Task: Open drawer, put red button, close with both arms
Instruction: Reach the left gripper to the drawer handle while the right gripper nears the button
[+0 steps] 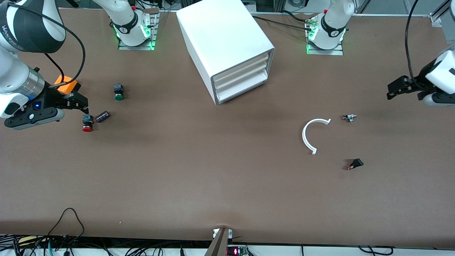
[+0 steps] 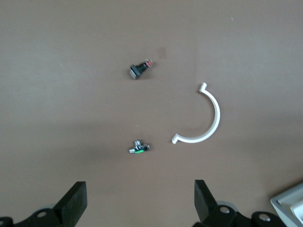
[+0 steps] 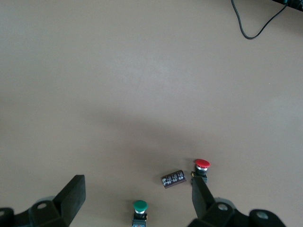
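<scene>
The white cabinet (image 1: 224,39) stands at the robots' side of the table, mid-table, with all three drawers shut; the second drawer (image 1: 241,77) is flush with the others. The red button (image 1: 87,125) lies on the table toward the right arm's end. My right gripper (image 1: 81,103) is open and empty, up over the table just beside the red button. In the right wrist view the red button (image 3: 202,166) shows by one finger (image 3: 201,198). My left gripper (image 1: 395,89) is open and empty, up over the left arm's end of the table; the small metal part shows just beyond the gap between its fingers (image 2: 75,201).
A green-capped button (image 1: 118,91) and a dark cylinder (image 1: 103,116) lie near the red button. A white C-shaped part (image 1: 308,137), a small metal part (image 1: 349,117) and a small black part with a red tip (image 1: 355,164) lie toward the left arm's end.
</scene>
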Available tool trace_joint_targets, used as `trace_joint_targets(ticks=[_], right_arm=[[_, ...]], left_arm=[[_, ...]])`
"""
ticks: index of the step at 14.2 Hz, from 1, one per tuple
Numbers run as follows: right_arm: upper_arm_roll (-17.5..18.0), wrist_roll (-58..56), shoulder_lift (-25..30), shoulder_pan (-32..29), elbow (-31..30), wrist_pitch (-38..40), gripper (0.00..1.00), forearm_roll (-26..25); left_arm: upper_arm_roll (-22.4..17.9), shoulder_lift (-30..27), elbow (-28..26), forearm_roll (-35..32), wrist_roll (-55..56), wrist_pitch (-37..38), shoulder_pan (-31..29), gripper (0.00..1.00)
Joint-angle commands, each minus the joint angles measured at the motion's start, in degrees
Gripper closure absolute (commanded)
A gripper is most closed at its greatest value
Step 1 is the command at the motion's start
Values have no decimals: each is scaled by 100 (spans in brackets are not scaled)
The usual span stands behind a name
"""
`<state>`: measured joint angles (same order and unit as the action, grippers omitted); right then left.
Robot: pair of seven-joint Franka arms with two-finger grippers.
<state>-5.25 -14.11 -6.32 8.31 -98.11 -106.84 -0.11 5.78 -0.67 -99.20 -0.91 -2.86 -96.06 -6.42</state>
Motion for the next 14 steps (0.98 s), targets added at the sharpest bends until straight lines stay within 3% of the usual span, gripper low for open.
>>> trace_joint_targets(ticks=[1, 6, 14], right_arm=[[-2, -92, -98, 91, 64, 84, 0, 38], [-2, -101, -342, 118, 81, 84, 0, -6], [-11, -66, -519, 162, 55, 260, 0, -24]], left_arm=[[204, 163, -29, 353, -145, 245, 53, 0], [424, 690, -73, 1118, -224, 561, 53, 0], [617, 1859, -292, 3243, -1032, 606, 45, 0]])
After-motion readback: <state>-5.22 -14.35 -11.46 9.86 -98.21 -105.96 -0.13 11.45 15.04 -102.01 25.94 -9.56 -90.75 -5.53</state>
